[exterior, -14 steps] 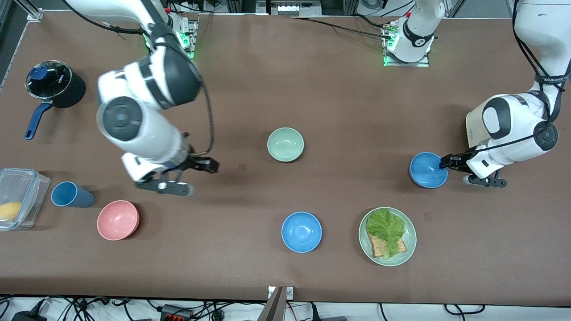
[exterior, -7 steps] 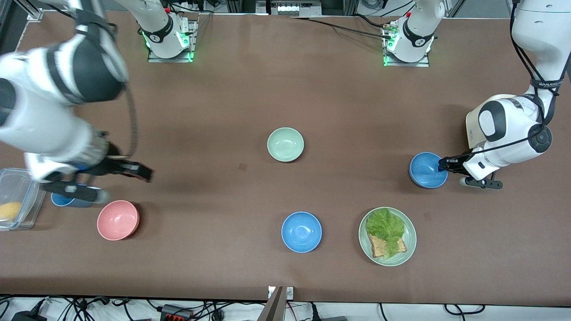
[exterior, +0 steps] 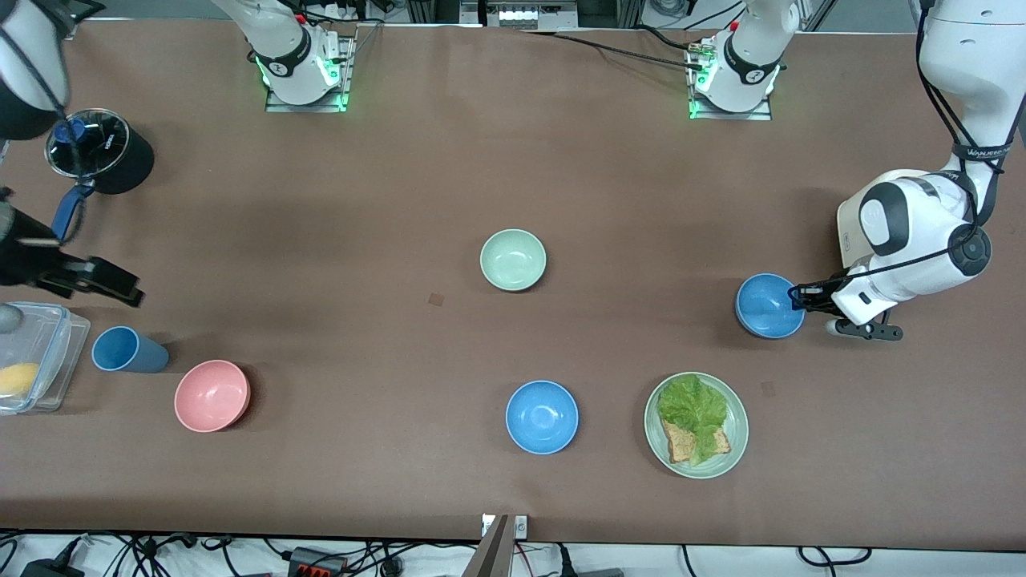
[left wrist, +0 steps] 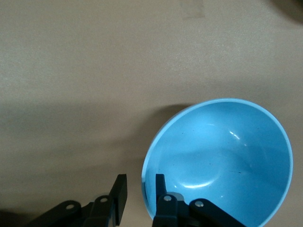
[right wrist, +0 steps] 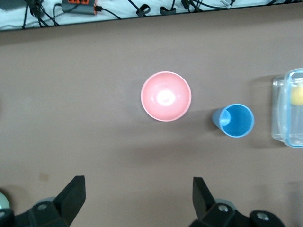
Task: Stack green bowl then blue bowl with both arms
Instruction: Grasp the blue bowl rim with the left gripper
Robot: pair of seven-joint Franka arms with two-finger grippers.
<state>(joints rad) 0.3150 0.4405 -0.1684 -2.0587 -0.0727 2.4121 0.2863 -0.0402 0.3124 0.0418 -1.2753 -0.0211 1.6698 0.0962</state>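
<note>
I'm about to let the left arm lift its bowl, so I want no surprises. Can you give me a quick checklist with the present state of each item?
1. Left gripper straddles the rim of the blue bowl, one finger inside, one outside: ok.
2. Jaws clamped on the rim: not ok, a gap shows beside the rim.
3. Green bowl upright and uncovered, ready to receive: ok.
4. Path over the table between the two bowls free of objects: ok.
5. Right gripper open, out of the way above the pink bowl and blue cup: ok.
6. Other blue bowl and lettuce plate sit nearer the front camera, off the path: ok.
</note>
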